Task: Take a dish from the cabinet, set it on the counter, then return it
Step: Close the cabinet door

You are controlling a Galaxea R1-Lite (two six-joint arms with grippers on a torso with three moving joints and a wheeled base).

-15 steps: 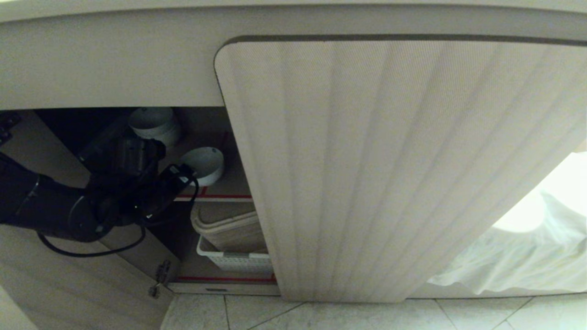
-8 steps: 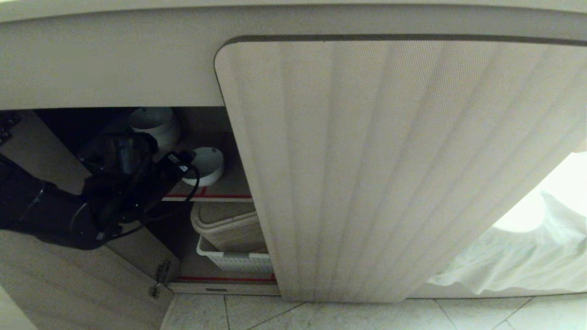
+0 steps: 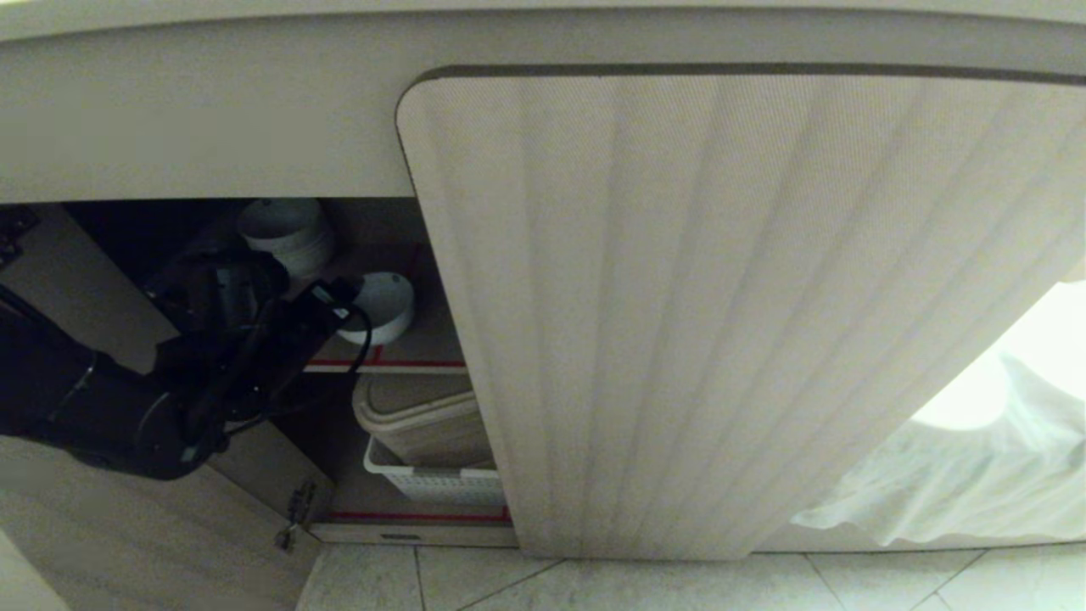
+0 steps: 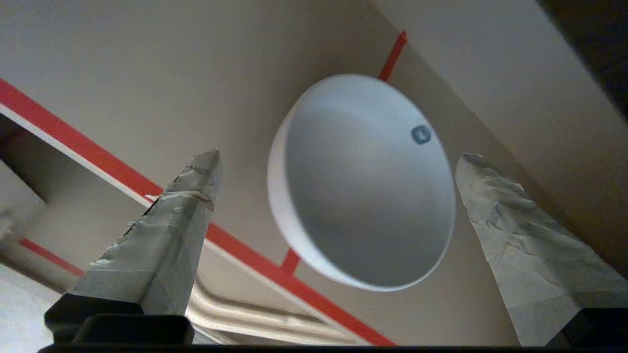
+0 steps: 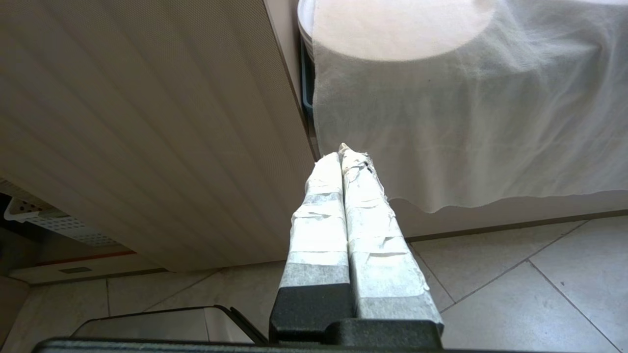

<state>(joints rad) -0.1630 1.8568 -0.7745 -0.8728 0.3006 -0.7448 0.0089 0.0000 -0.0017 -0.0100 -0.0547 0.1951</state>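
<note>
In the lower left of the head view, the cabinet (image 3: 730, 322) stands with its left door swung open and its ribbed right door shut. The dish (image 3: 383, 305), a small white bowl, sits upright on the upper shelf (image 3: 424, 350), just behind the red-taped edge, at the centre-left of the frame. A stack of bowls (image 3: 284, 231) is deeper in, up and to the left of it. Below the shelf: a white basket (image 3: 437, 484) holding what looks like beige boards.

Left claw (image 4: 338, 166): reached into the opening, taped fingers (image 4: 181, 206) spread wide. In the left wrist view the bowl lies between the two fingers but beyond their tips; no contact visible. Nothing is gripped.

Right claw (image 5: 346, 157): fingers pressed together, empty, hanging low outside the closed door, near a white cloth (image 5: 466, 113) and above the tiled floor (image 5: 515, 294). Idle.

Progress, as judged: cannot tell from this moment alone whether this is the first reach for the bowl or the release after returning it. Bowl on the shelf with the claw open and apart from it fits either. If first reach: grasp, lift out, set on the counter and return all remain. If return: only pulling the arm out remains. The counter top itself is not in view.
</note>
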